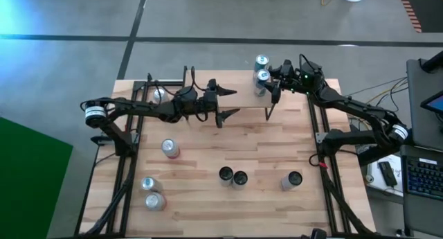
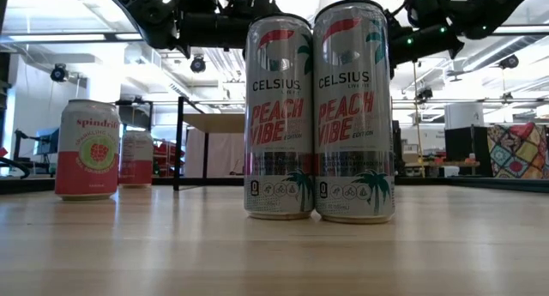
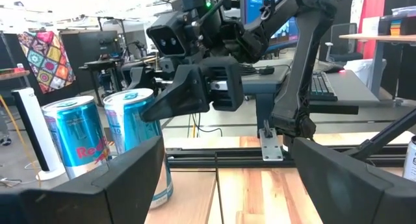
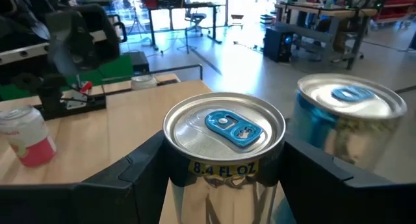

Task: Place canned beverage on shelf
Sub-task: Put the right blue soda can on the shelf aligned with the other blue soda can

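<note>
**Can sits on shelf, fingers about to grip**

Left gripper (image 1: 227,104) hangs over mid surface (image 1: 208,170), fingers spread, holding nothing. Shelf (image 1: 243,99) is at the far edge, w/ two blue cans on its right end. Right gripper (image 1: 265,86) is at the nearer can (image 4: 224,130), fingers on both sides; can't tell if they pinch. Looks like the pick-up step. Next: close the fingers, don't bump the other can (image 4: 348,113).

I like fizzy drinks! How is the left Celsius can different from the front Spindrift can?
The left Celsius can looks tall and slim; the Spindrift can looks squatter. The Celsius can is silver with red letters and palm trees; the Spindrift can is pink with a pale top. Both stand upright on the wooden table.
</note>
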You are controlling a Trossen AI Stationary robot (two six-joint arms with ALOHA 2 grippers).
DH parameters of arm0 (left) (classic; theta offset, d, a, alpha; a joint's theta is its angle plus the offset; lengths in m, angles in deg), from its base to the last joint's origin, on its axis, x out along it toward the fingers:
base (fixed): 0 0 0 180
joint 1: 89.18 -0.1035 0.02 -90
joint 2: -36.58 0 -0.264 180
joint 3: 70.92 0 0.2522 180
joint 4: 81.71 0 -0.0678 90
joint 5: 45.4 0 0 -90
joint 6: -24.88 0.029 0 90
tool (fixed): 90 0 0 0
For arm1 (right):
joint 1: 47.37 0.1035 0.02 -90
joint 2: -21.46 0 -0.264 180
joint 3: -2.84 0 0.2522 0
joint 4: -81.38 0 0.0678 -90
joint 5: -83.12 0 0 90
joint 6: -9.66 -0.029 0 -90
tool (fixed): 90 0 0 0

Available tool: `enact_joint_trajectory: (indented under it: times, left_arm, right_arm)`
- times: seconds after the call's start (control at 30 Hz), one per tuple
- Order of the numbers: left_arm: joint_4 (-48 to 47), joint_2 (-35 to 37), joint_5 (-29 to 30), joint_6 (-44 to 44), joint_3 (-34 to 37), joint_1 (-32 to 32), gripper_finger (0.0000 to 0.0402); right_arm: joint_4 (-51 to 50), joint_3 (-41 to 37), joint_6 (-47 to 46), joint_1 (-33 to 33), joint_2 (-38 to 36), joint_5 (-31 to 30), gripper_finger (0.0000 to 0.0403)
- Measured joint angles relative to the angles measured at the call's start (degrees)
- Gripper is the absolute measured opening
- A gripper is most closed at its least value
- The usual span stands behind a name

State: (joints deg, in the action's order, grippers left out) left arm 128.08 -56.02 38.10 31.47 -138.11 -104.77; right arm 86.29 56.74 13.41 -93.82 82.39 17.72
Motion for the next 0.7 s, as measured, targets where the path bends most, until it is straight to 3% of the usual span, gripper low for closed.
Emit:
enact_joint_trajectory:
  times: [0.27, 0.7]
  left_arm:
    - [0.3, 0.0, 0.0, 0.0, 0.0, 0.0, 0.0326]
    - [0.6, 0.0, 0.0, 0.1, -0.4, -0.1, 0.0327]
  right_arm:
    - [1.7, -0.3, -2.3, -2.7, 0.0, 2.9, 0.0235]
    - [1.8, -0.3, -4.4, -3.0, 0.0, 1.8, 0.0235]
